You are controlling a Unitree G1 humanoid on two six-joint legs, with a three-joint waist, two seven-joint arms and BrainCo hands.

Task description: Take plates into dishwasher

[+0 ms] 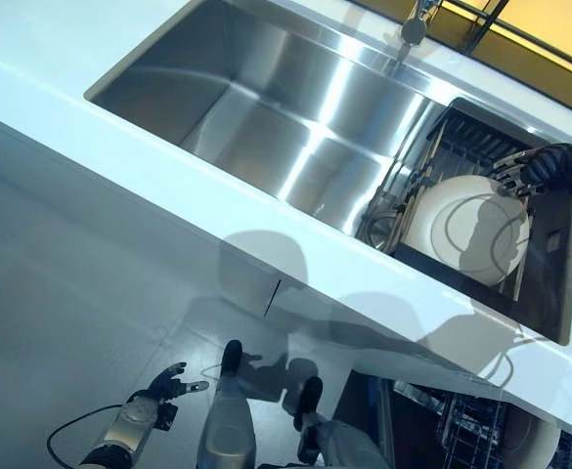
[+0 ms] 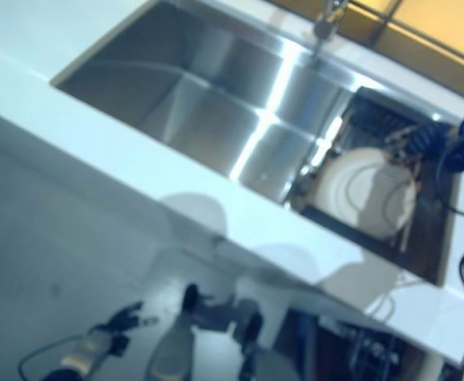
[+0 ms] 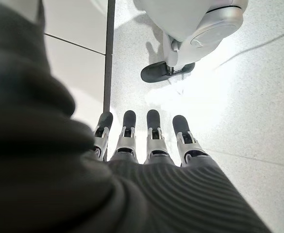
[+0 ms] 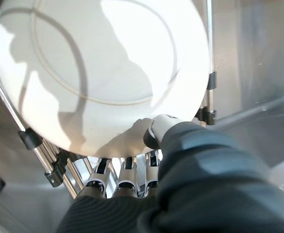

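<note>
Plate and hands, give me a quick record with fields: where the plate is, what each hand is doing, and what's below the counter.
plate: white plate leaning in the drying rack set in the sink's right compartment
right hand: right hand at the plate's edge; in the right wrist view the thumb is on the plate's face, fingers behind it
left hand: left hand hangs low over the floor, fingers straight, holding nothing
sink: main basin holds nothing
below counter: dishwasher rack open, with another plate in it

Bright daylight falls from behind the robot. Glare streaks run down the brushed stainless-steel sink basin (image 1: 266, 107), and dark shadows lie on the white counter (image 1: 119, 166) and curve across the round white plate (image 4: 103, 68). The pale floor (image 3: 258, 97) is blown out.
</note>
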